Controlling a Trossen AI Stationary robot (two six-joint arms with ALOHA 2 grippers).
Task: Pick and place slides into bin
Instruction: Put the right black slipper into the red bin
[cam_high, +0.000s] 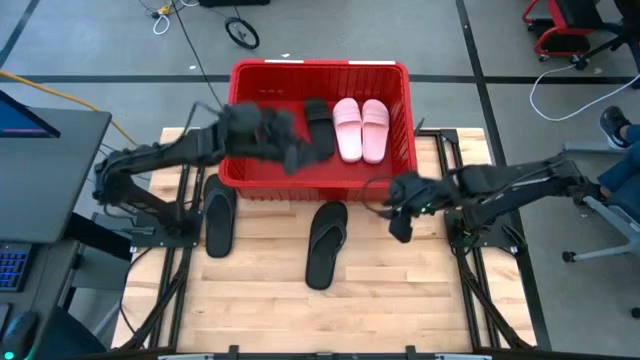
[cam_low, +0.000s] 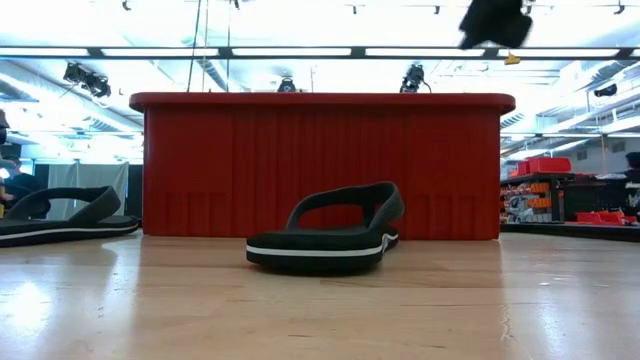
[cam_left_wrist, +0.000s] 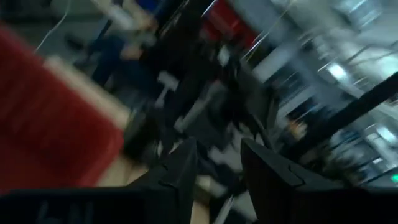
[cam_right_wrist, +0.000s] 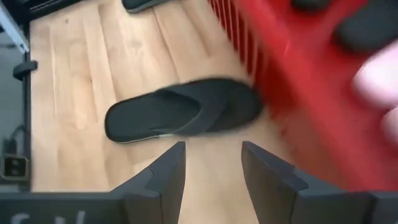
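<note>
Beside red bin (cam_high: 240, 75), right gripper (cam_right_wrist: 211, 165) open, empty, near black flip-flop (cam_high: 325, 243): light, floppy; pinch thong strap. Left gripper (cam_left_wrist: 217, 165) open over bin.

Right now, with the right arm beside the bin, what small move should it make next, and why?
Probably ease the open, empty right gripper left and down toward the black flip-flop: it lies nearby on the table outside the red bin, and the gap between them looks clear.

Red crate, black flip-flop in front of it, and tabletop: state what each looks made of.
Red ribbed crate: moulded plastic by its look, with a smooth, slightly glossy rim. Black thong-strap flip-flop: probably matte foam or rubber, with a thin white stripe in the sole. Pale tabletop: wood, showing butcher-block strips and a light sheen.
</note>
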